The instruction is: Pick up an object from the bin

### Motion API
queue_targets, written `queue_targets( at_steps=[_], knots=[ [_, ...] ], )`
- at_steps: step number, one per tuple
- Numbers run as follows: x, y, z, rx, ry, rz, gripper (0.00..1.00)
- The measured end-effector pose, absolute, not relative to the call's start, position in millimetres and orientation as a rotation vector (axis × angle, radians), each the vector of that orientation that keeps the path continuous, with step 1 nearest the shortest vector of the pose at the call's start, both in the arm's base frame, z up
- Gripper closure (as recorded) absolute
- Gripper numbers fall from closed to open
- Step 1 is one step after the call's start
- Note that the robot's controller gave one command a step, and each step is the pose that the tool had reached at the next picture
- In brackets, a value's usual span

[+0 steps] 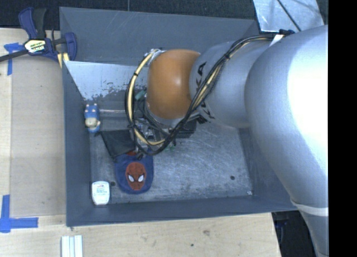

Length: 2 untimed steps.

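Observation:
My gripper (pixel 147 131) is low in the left half of the bin, mostly hidden under the arm's orange cover. Just below it lies a round blue pouch with a red Spider-Man face (pixel 134 175). A flat black thing (pixel 116 142) lies to the gripper's left, partly under it. Farther left, along the back wall, a clear tube with a blue and yellow end (pixel 92 116) lies on its side, its right part running behind the gripper.
A small white box-like thing (pixel 100 192) sits in the front left corner of the bin. The arm and its cables cover the bin's back right. The floor on the right is bare, scuffed metal.

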State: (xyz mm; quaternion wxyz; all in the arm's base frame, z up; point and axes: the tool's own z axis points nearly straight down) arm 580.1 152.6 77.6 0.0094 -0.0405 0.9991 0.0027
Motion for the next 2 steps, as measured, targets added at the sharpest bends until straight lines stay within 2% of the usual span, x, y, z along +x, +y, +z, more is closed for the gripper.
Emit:
queue_targets(
  at_steps=[1, 2],
  knots=[
    [591.6, 164.3, 360.6, -0.062, 3.129, 0.004, 1.00],
    [610.9, 190.9, 286.0, 0.267, 3.133, -0.001, 1.00]
  ],
)
